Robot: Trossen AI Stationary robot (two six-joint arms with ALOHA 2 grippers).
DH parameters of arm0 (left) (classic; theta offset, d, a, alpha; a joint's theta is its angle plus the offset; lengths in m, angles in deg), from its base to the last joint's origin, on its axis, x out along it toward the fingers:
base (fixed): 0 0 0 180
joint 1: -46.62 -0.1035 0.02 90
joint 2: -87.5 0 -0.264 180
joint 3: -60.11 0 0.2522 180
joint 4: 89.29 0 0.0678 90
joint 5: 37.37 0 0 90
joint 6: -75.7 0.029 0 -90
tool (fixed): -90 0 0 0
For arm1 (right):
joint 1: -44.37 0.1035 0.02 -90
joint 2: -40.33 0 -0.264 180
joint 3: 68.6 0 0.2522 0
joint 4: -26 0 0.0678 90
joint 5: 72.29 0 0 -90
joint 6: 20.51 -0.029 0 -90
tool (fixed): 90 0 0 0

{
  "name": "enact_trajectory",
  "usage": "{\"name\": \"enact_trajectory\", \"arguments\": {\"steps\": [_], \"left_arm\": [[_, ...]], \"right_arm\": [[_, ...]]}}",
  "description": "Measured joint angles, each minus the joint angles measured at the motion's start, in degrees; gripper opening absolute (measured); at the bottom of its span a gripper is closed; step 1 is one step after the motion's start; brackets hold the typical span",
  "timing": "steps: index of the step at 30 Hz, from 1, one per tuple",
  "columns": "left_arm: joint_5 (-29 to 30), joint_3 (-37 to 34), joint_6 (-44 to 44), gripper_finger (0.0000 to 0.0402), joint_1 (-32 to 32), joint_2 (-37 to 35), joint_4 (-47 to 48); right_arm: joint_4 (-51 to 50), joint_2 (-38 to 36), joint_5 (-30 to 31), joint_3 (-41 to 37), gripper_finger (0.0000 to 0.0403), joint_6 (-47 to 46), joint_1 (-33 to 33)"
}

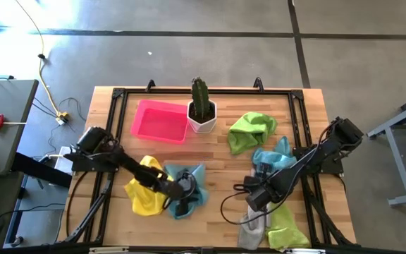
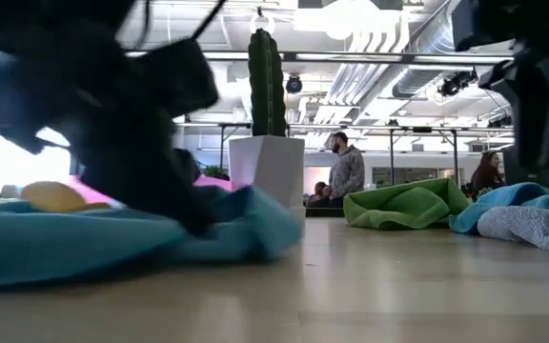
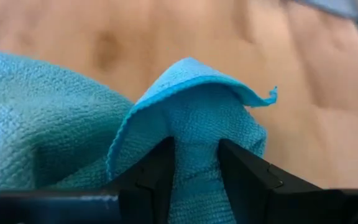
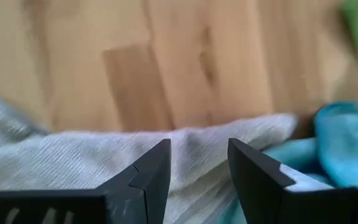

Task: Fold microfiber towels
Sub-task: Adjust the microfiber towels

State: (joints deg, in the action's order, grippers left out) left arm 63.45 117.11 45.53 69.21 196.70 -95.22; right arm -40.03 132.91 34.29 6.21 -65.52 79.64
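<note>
The left gripper [image 3: 194, 177] pinches a raised fold of a light blue towel [image 1: 187, 185] between its fingers; that towel lies crumpled on the wooden table [image 1: 217, 212] at the front left, just beside a yellow towel [image 1: 143, 194]. The right gripper [image 4: 197, 171] sits low over a grey towel [image 4: 73, 162] at the front right, its fingers standing apart with cloth showing in the gap; whether they hold it I cannot tell. A second light blue towel [image 1: 277, 156] lies near it, a lime green towel [image 1: 251, 130] farther back, and another lime green towel [image 1: 287, 229] at the front edge. A pink tray [image 1: 161, 121] and a potted cactus [image 1: 202, 106] stand at the back.
</note>
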Motion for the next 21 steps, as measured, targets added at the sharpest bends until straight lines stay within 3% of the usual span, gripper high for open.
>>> {"name": "enact_trajectory", "arguments": {"steps": [4,13,21], "left_arm": [[-3.3,-0.3,-1.3,0.0119,4.8,-3.6,5.8],[-2.4,-0.5,-12.3,0.0119,11.1,-14.1,32.0],[-5.2,-0.4,-26.7,0.0119,16.1,-18.4,52.5]], "right_arm": [[0.2,0.0,8.0,0.0,0.0154,0.1,0.0],[2.1,0.0,27.4,0.0,0.0154,0.0,-0.3],[3.7,0.0,31.9,0.0,0.0154,0.0,-5.1]]}}
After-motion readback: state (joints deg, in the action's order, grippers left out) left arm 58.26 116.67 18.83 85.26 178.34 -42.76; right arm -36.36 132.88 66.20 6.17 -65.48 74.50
